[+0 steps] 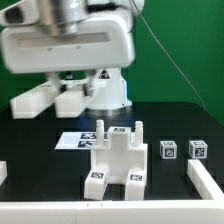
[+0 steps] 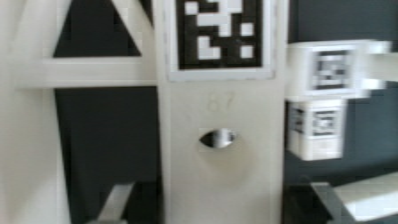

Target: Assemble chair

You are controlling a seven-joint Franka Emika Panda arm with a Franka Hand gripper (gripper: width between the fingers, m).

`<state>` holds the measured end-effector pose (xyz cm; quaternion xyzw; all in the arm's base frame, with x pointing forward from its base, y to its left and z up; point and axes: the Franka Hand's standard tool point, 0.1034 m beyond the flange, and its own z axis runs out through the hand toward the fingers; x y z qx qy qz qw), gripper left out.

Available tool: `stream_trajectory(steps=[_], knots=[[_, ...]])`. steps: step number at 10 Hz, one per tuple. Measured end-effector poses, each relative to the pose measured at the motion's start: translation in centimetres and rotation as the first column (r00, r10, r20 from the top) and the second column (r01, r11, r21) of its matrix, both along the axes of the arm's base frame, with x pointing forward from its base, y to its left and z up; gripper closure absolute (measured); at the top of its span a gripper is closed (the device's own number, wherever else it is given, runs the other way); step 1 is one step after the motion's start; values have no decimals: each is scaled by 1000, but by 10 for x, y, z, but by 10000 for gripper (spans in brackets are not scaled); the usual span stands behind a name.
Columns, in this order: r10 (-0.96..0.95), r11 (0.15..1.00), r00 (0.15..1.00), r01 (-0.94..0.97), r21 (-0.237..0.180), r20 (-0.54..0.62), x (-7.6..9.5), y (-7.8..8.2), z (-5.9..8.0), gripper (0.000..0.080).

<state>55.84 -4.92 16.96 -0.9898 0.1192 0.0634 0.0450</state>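
Chair [image 1: 115,160]: a chunky white piece with upright posts and square tags. It stands on the black table [image 1: 40,150], mid-scene on the near side, just in front of the marker board [image 1: 80,139].
Tagged blocks [image 1: 168,150]: two small cubes side by side, near the chair on the exterior view's right.
Gripper [image 2: 228,192]: seen in both views. The jaws are half spread, with one blurred finger [image 2: 118,205] on each side of a white tagged bar [image 2: 222,100]. Dark pads press on both sides and the bar is held.
Arm [image 1: 70,40]: large, white and blurred, above the far side.
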Motion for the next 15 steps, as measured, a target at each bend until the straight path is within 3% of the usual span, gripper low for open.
stream_trajectory(steps=[1, 3, 7, 8, 9, 15], knots=[[-19, 1000, 1000, 19, -3, -7, 4, 26, 2, 515], [-24, 1000, 999, 23, -18, -25, 8, 61, -12, 515], [-8, 1000, 1000, 8, -20, -22, 8, 57, -13, 515], [53, 997, 999, -53, -59, -2, 12, 59, -13, 515], [90, 994, 996, -90, -67, 0, 13, 67, -16, 515], [12, 996, 1000, -13, -86, -14, 2, 84, -32, 515]])
